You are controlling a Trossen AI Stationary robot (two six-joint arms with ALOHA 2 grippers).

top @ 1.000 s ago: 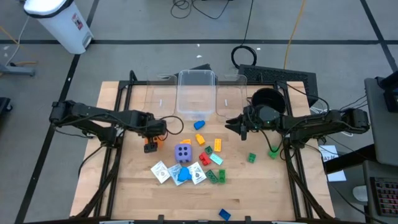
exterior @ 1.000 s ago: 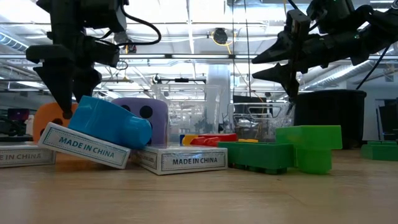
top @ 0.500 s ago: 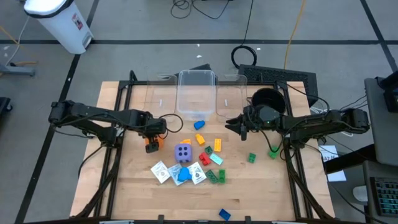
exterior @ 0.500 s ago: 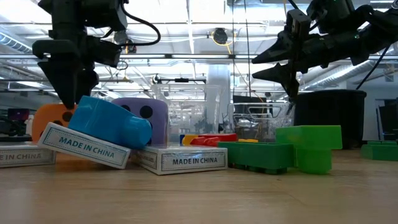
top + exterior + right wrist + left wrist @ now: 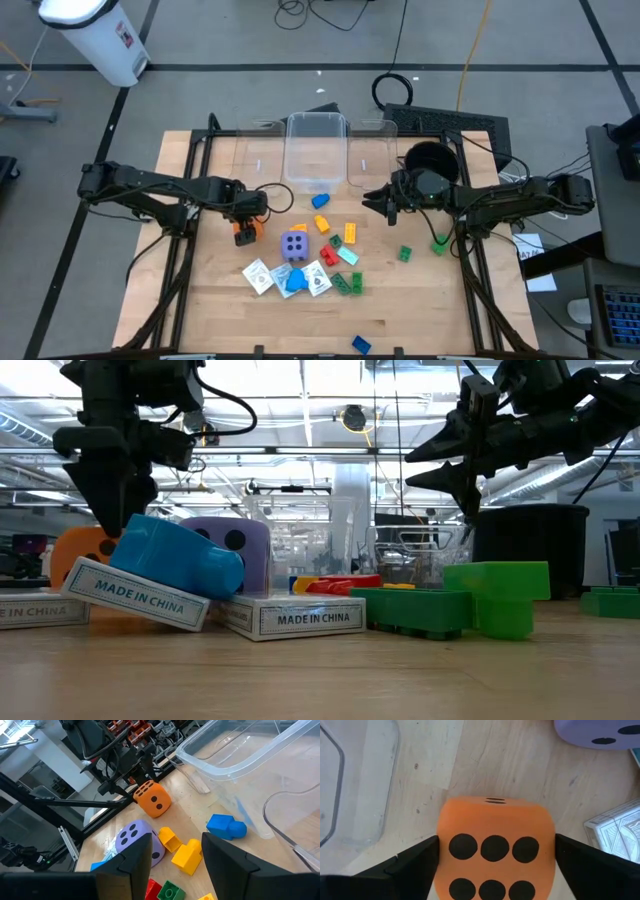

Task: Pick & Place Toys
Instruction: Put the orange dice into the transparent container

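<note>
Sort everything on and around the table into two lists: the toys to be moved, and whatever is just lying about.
Toys to move:
orange die
purple die
bricks
card packs

Lying about:
clear bins
black pot
white trash can
cables

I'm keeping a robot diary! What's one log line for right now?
left gripper: open, fingers either side of orange die | right gripper: open, empty, waiting by clear bin

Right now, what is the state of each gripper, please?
Left gripper: open, one finger on each side of the orange die, no grip yet.
Right gripper: open, empty, raised near the clear bin.
</note>
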